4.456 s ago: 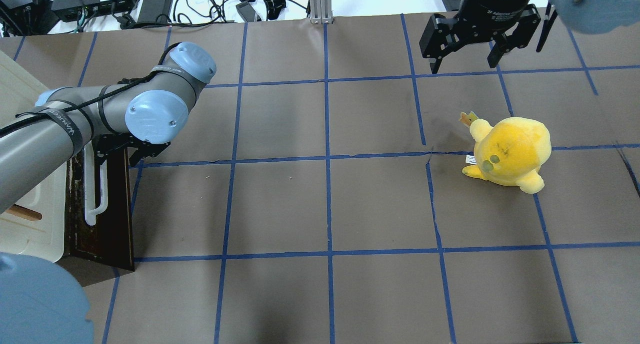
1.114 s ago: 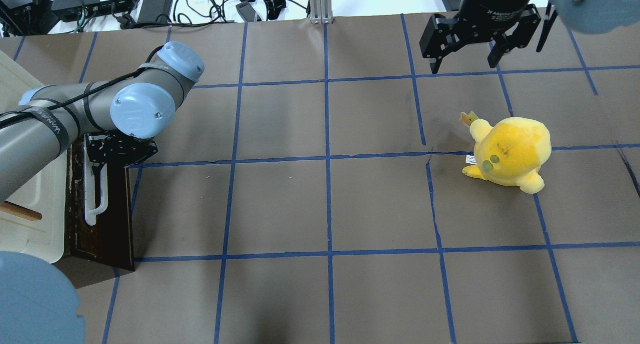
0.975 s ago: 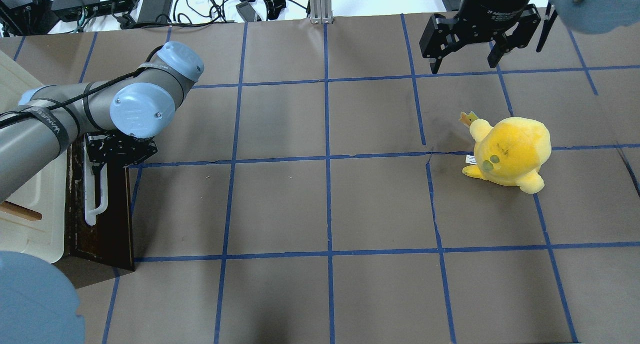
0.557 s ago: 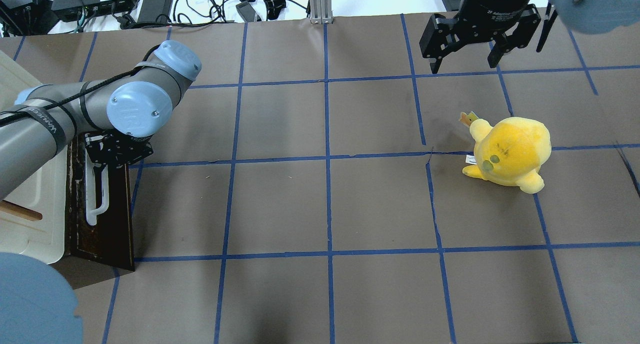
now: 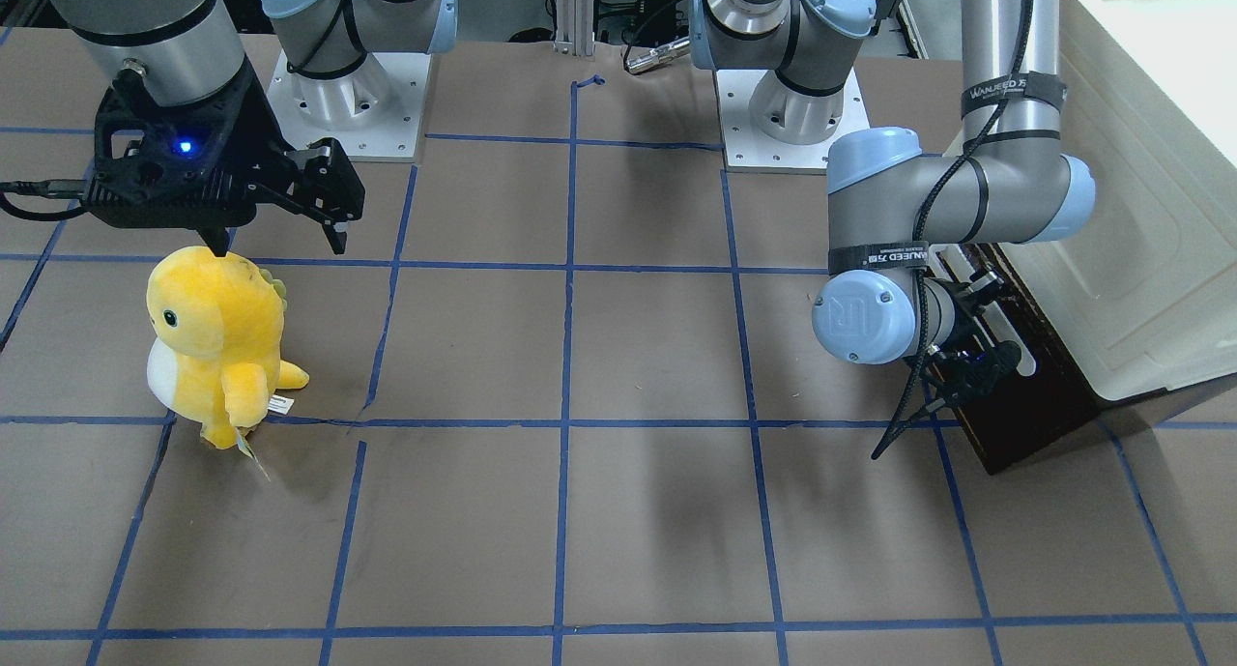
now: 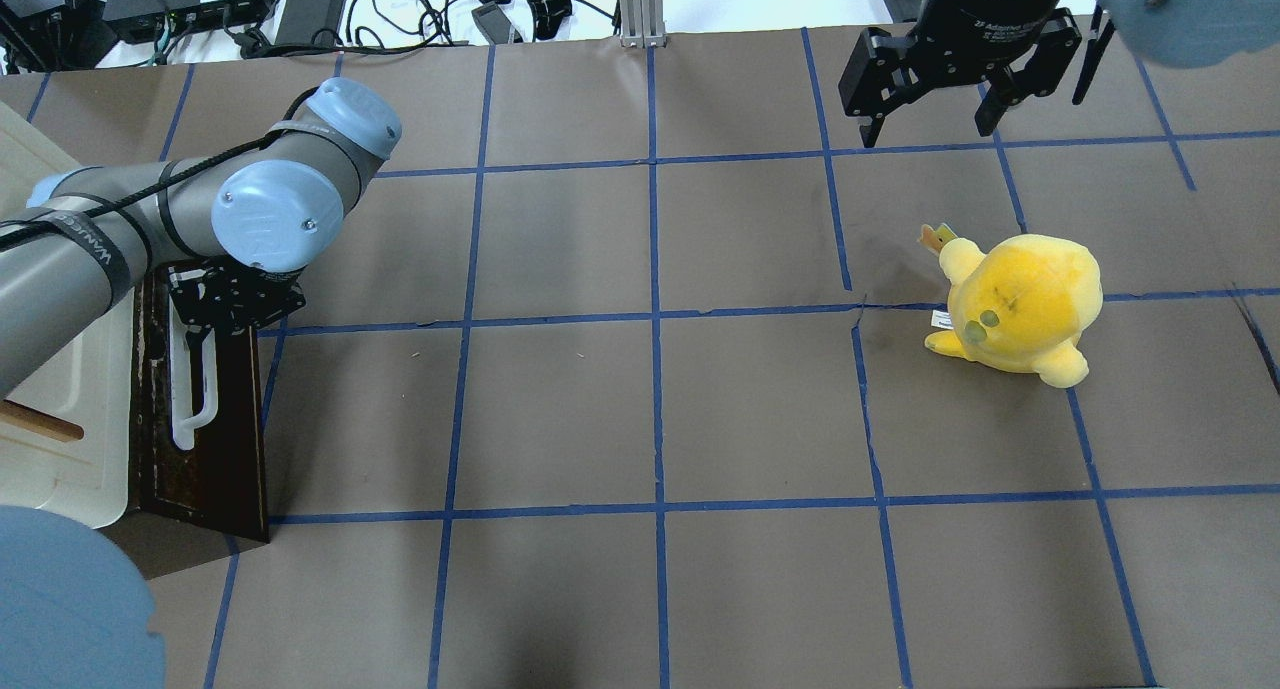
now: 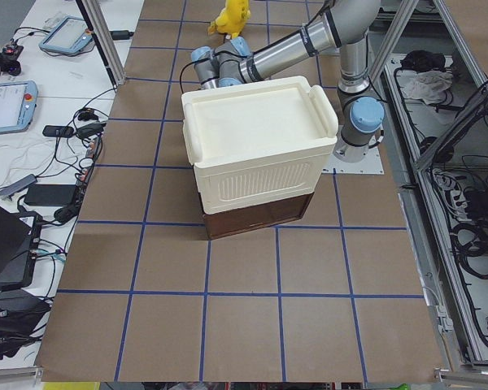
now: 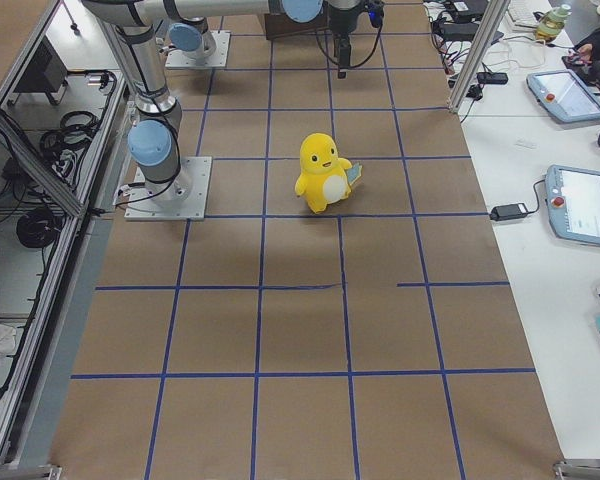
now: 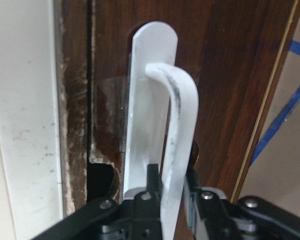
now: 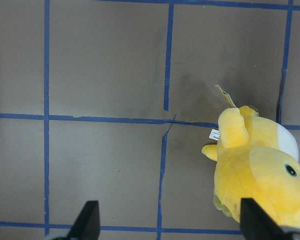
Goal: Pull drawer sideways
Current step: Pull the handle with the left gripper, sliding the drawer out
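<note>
The drawer (image 6: 225, 439) has a dark brown front and a long white bar handle (image 6: 185, 409); it sits under a cream-white lidded box (image 6: 50, 409) at the table's left edge. My left gripper (image 6: 215, 314) is at the handle's far end. In the left wrist view its fingers (image 9: 152, 180) are shut on the white handle (image 9: 177, 125) against the brown front (image 9: 230, 75). The drawer also shows in the front view (image 5: 1024, 415) and the left view (image 7: 260, 215). My right gripper (image 6: 930, 119) is open and empty at the far right.
A yellow plush toy (image 6: 1020, 304) stands at the right, just in front of the right gripper (image 5: 280, 246); it also shows in the right wrist view (image 10: 260, 170). The cream box (image 7: 260, 138) covers the drawer from above. Cables and power bricks (image 6: 310, 9) lie beyond the far edge.
My left arm has shifted left and its gripper has moved over the handle's far end. The drawer front has not visibly moved. The right arm and plush are still.
</note>
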Controlling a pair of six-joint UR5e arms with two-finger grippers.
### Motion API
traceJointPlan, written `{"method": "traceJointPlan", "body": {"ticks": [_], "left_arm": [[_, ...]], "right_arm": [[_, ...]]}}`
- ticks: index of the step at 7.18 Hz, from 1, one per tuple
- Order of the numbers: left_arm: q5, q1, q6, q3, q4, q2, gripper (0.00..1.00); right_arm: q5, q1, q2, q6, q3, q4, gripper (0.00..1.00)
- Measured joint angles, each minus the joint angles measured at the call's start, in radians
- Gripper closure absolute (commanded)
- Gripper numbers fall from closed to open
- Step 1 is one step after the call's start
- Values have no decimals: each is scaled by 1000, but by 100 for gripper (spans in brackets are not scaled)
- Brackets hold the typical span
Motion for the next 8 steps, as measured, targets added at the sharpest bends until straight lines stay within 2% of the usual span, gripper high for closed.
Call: {"method": "traceJointPlan", "body": {"ticks": [8], "left_arm": [[-5, -9, -11, 33, -18, -21, 99]], "right_arm": [[0, 0, 0, -1, 0, 0, 0]]}}
